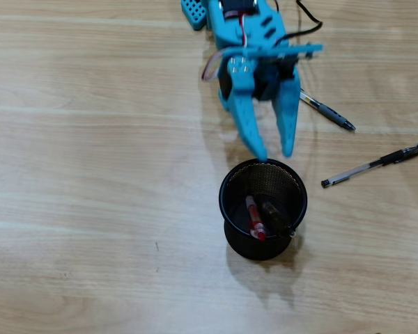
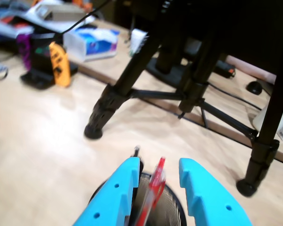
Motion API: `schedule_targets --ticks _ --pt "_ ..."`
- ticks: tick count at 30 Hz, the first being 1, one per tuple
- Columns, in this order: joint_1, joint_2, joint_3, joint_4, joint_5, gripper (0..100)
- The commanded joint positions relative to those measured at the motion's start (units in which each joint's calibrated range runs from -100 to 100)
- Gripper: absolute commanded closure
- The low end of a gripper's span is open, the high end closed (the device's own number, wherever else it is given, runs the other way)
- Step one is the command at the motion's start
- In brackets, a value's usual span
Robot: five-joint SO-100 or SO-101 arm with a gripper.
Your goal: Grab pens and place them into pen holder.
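My jaws (image 1: pixel 277 154) hang spread apart and empty just above the far rim of the pen holder (image 1: pixel 231 209), the black mesh cup standing on the pale wood worktop (image 1: pixel 90 174). By my count half the job is done: the overhead view shows two pens already leaning inside the cup, the red and clear pen (image 1: pixel 254 217) and a darker pen (image 1: pixel 275 217) beside it. My wrist view agrees, with the red pen (image 2: pixel 154 188) poking up between my two blue fingers (image 2: pixel 118 193) and a dark tip just to its left against the finger. Two pens are still out on the worktop, both on the right of the overhead view: a pen with a black grip (image 1: pixel 327 111) lying close behind my fingers, its upper end hidden beneath my arm, and the clear pen with the black cap (image 1: pixel 373 164) lying further out, well apart from the cup. I judge the nearer one the easier next pick, though its slant calls for some turning of the wrist before I come down on it. A tripod (image 2: pixel 146 75) stands beyond the cup in my wrist view.
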Motion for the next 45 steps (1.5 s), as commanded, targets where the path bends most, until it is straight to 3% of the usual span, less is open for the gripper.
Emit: schedule_targets --ticks 1,3,8,15,20,29,34,40,45 --pt "-1.65 -13.37 -3.39 26.64 3.34 93" --pt "-2.29 -17.36 -3.48 35.21 5.12 98" --pt "-4.85 -24.33 -3.57 52.25 10.62 97" --pt "-10.06 -25.43 -3.76 69.56 10.94 97" --pt "-16.1 -19.06 -8.91 70.47 10.88 97" --pt "-26.43 7.61 -34.43 91.24 5.12 98" --pt "-26.98 10.24 -36.33 91.79 3.97 97" --pt "-27.62 10.83 -35.25 91.43 3.61 80" --pt "-27.81 10.83 -29.0 91.06 1.77 79"
